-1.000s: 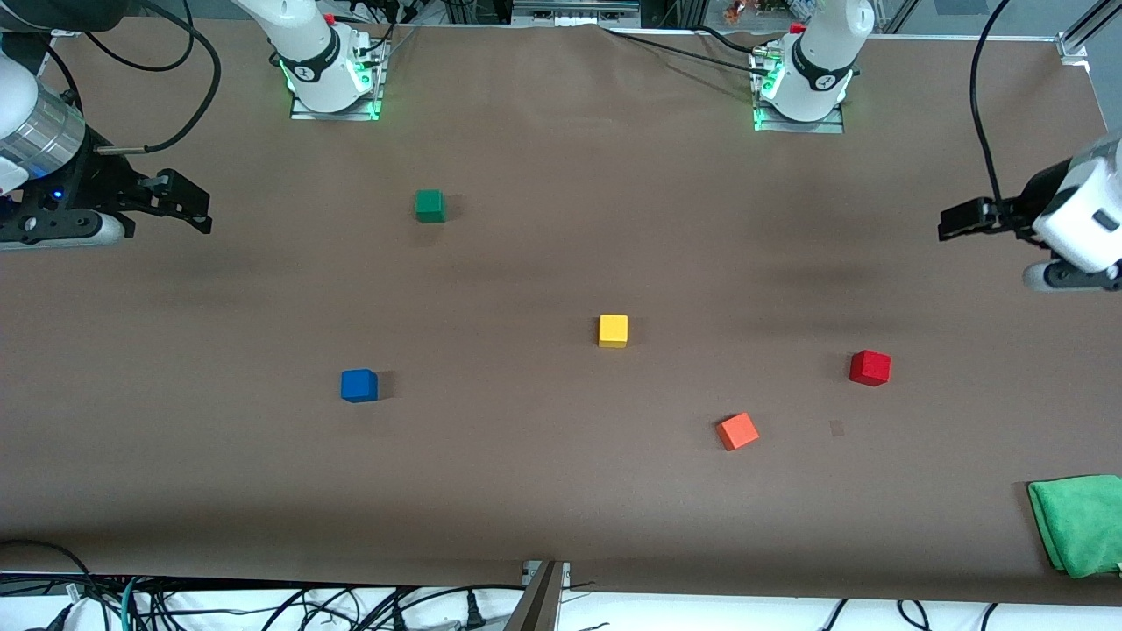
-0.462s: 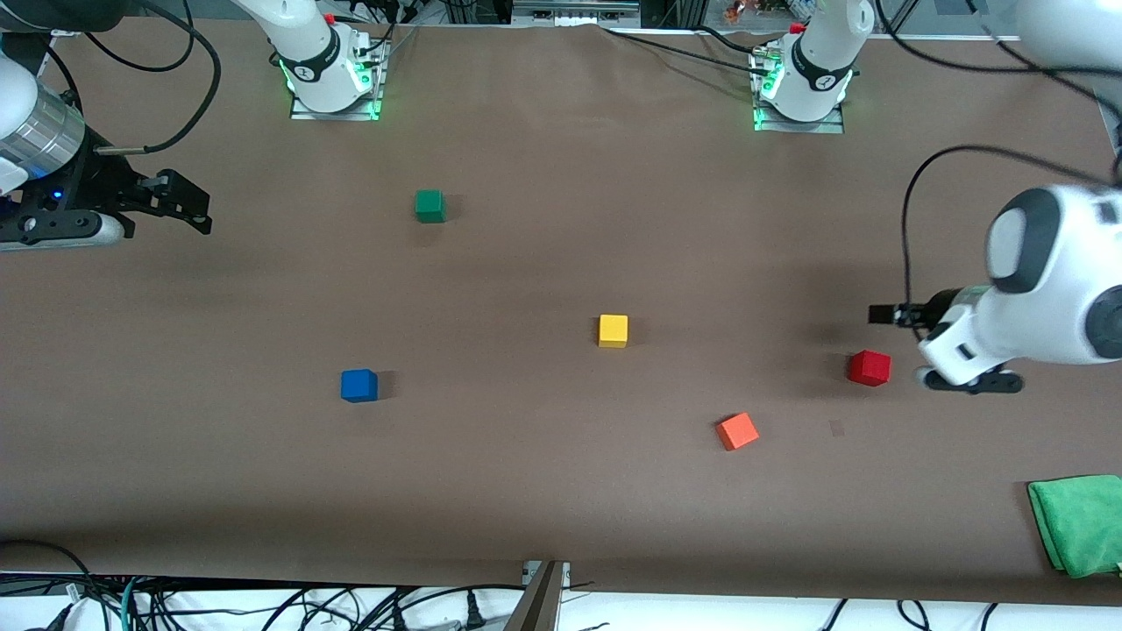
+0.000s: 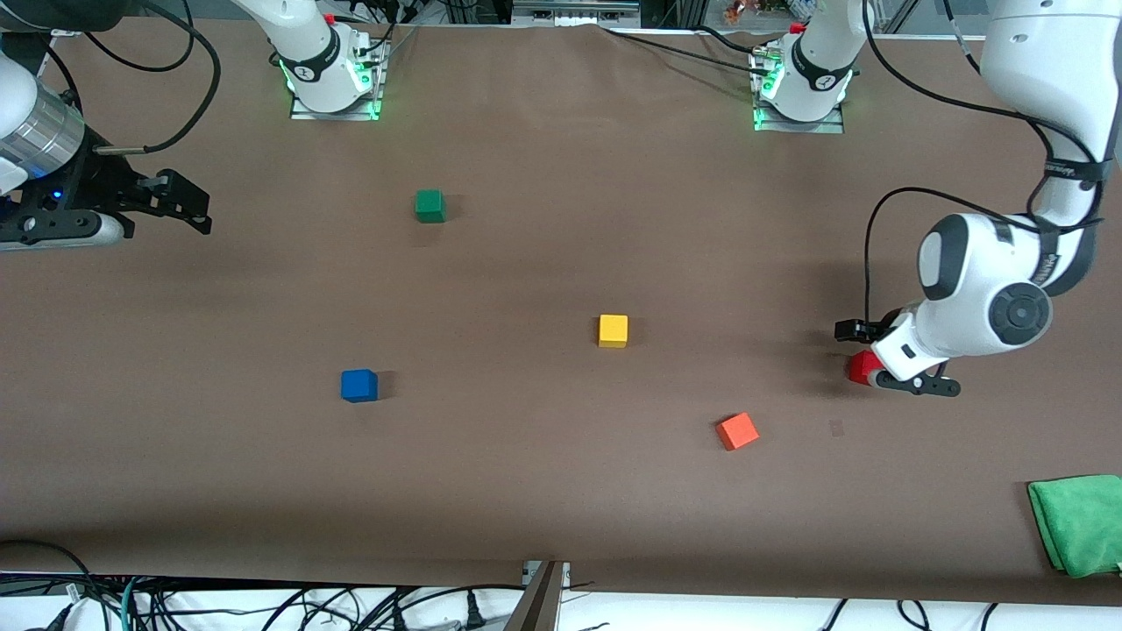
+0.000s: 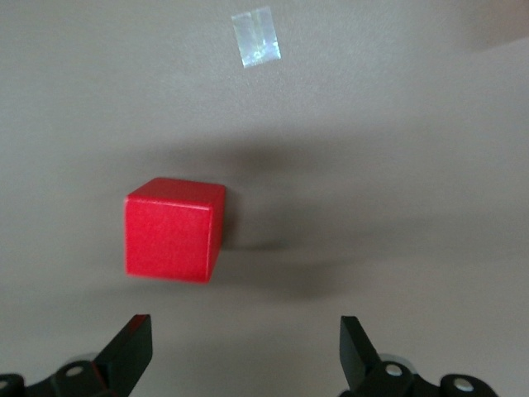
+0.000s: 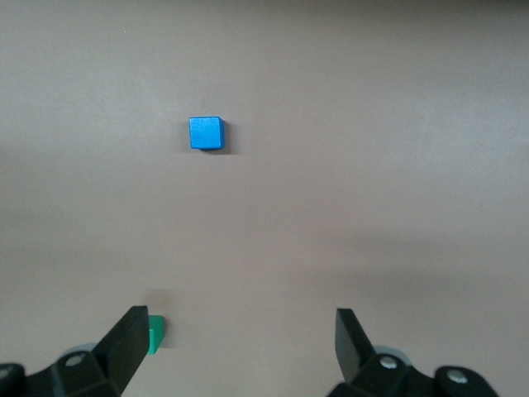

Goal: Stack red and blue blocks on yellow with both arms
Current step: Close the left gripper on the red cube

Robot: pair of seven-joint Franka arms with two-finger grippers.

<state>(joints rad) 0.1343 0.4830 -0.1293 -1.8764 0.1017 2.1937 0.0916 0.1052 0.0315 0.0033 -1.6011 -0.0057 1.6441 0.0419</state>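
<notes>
The red block (image 3: 859,368) lies toward the left arm's end of the table, partly covered by the left arm's hand. In the left wrist view it (image 4: 173,230) sits just ahead of the fingertips, not between them. My left gripper (image 3: 863,335) hangs low over it, open and empty, as the left wrist view (image 4: 246,347) shows. The blue block (image 3: 358,386) lies toward the right arm's end and shows in the right wrist view (image 5: 206,133). The yellow cube (image 3: 613,330) sits mid-table. My right gripper (image 3: 188,206) waits open and empty at the right arm's end, also seen in its wrist view (image 5: 240,343).
A green cube (image 3: 429,206) lies near the right arm's base, also in the right wrist view (image 5: 156,333). An orange cube (image 3: 737,431) lies nearer the front camera than the red block. A green cloth (image 3: 1078,521) lies at the table corner. A small tape patch (image 3: 836,428) marks the table.
My left arm has swung in from the table's end and come down over the red block. The right arm and all the cubes have not moved.
</notes>
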